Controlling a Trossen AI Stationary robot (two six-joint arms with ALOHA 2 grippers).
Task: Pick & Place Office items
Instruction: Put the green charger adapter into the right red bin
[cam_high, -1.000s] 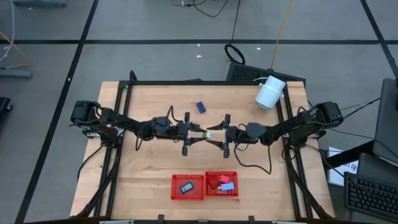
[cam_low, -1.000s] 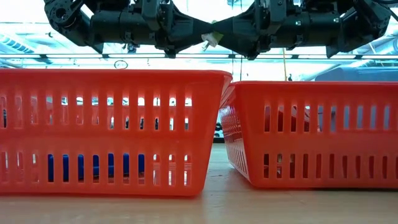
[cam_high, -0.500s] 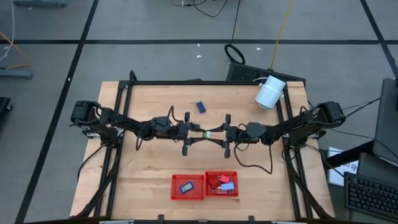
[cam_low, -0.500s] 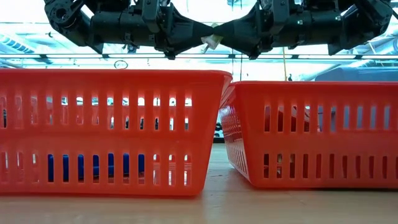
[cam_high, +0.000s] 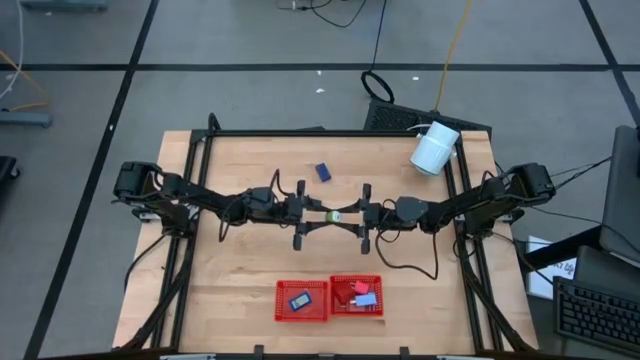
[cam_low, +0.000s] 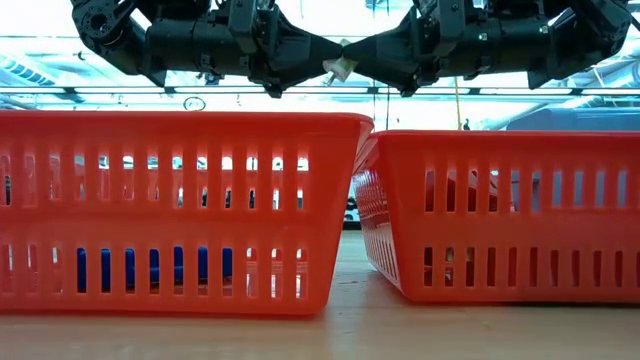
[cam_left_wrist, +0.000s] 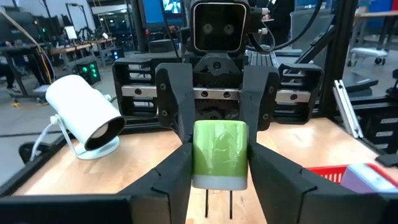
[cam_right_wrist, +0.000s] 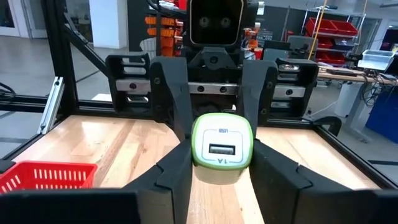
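wooden table (cam_high: 240, 270), two red trays (cam_high: 302, 300), blue item (cam_high: 323, 172)

A green-and-white plug block (cam_left_wrist: 220, 155), red slotted trays (cam_low: 180, 210), a dark blue, possibly black-edged piece (cam_high: 323, 172).

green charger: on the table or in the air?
In the air. The green charger is pinched between the left gripper and right gripper at mid-table; the low view shows it above the red trays.

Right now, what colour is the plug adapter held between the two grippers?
Green and white; the plug adapter shows best in the left wrist view.
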